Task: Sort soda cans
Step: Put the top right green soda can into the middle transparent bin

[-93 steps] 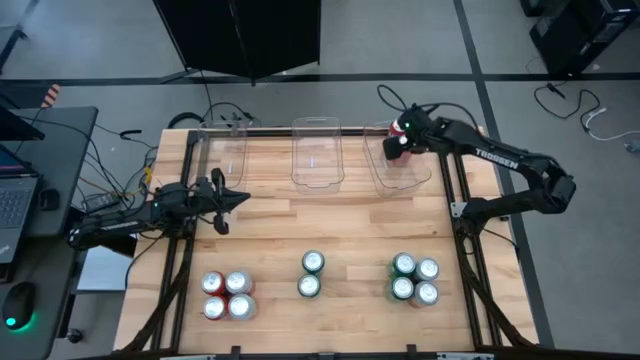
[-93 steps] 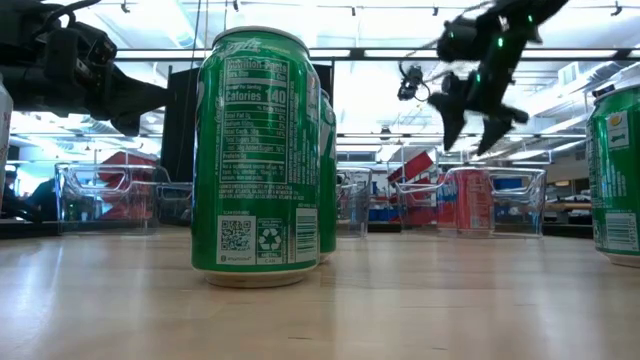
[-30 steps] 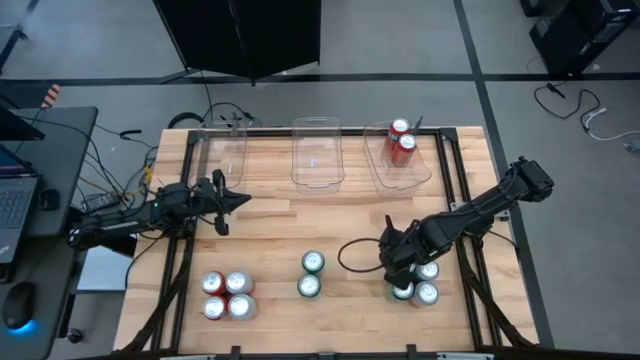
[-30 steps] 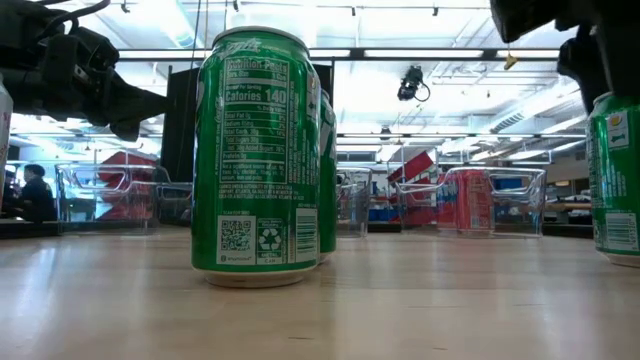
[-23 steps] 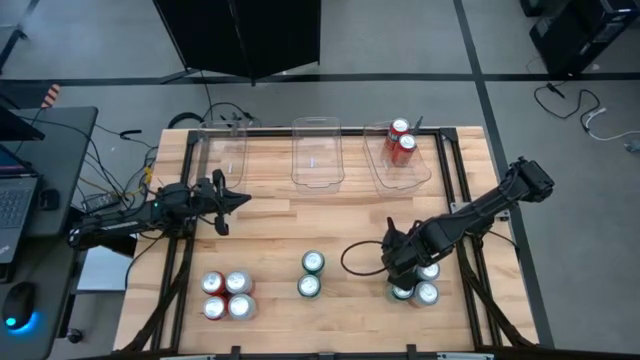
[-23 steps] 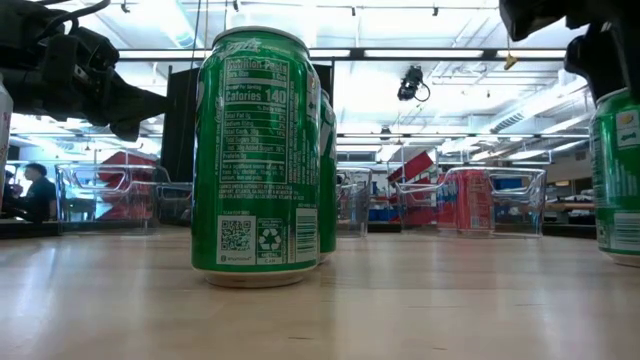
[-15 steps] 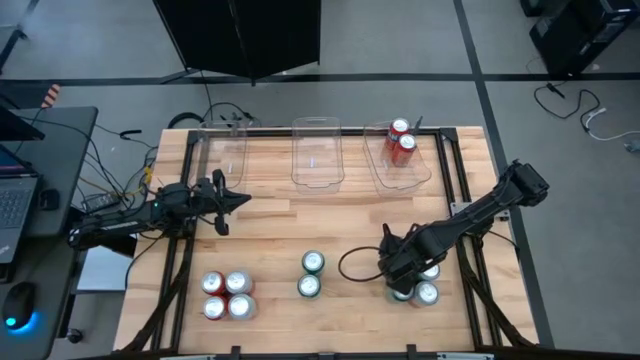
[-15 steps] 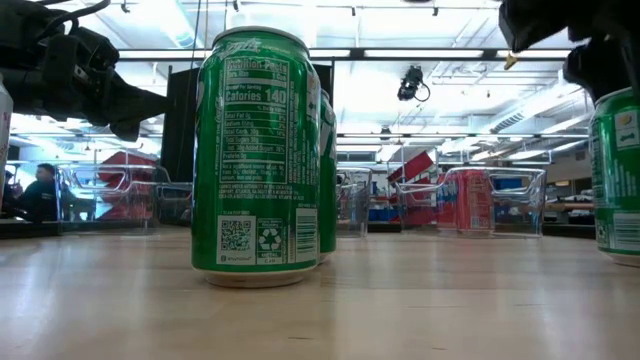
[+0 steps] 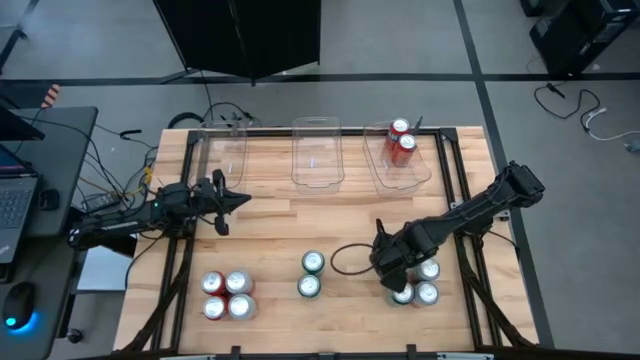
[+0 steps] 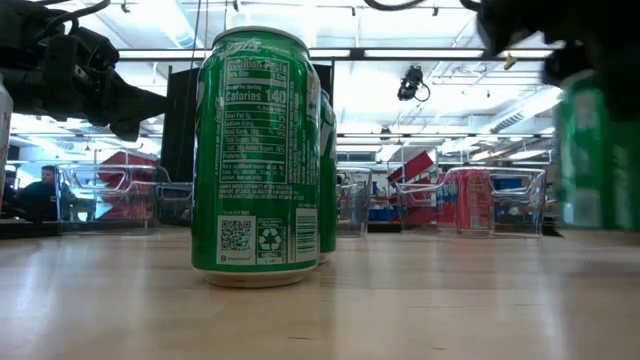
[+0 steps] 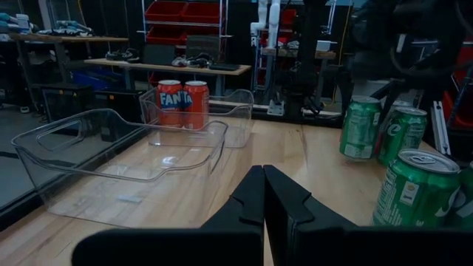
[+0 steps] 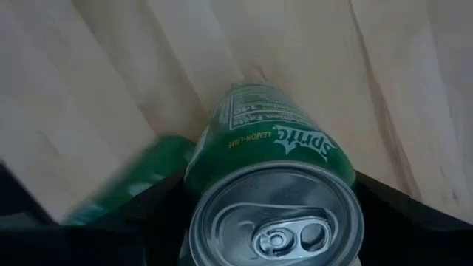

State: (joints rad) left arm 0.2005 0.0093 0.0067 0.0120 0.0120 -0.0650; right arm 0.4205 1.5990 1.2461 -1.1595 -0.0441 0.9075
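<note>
My right gripper (image 9: 393,262) points down over the front-right group of soda cans and is shut on a green can (image 12: 273,125), which the gripper hides in the high view. Three more cans of that group (image 9: 420,288) stand on their bases beside it. Two green cans (image 9: 311,274) stand at the front middle, and a group with red bodies (image 9: 227,295) at the front left. Two red cans (image 9: 400,140) stand in the far-right clear bin (image 9: 425,172). My left gripper (image 9: 244,199) is shut, level above the table's left side. My right gripper pinches the green can's upper side wall (image 12: 205,193) between its two fingers (image 12: 159,210), one on each side just below the silver top. The fingers come from above, pointing down. The can hangs top up, and in the low view its blurred bottom (image 10: 598,222) shows above the tabletop.
Two more clear bins (image 9: 224,152) (image 9: 317,155) stand along the far edge, left and middle. A black cable loops (image 9: 345,258) in the air beside the right gripper. Bare wood lies between the bins and the can groups. A desk with a laptop (image 9: 15,205) stands to the left.
My right gripper has sunk onto the right group, taken hold of a green can and moved toward the table's left edge. In the low view that can has gone left and up, its bottom off the wood. The other cans stay put.
</note>
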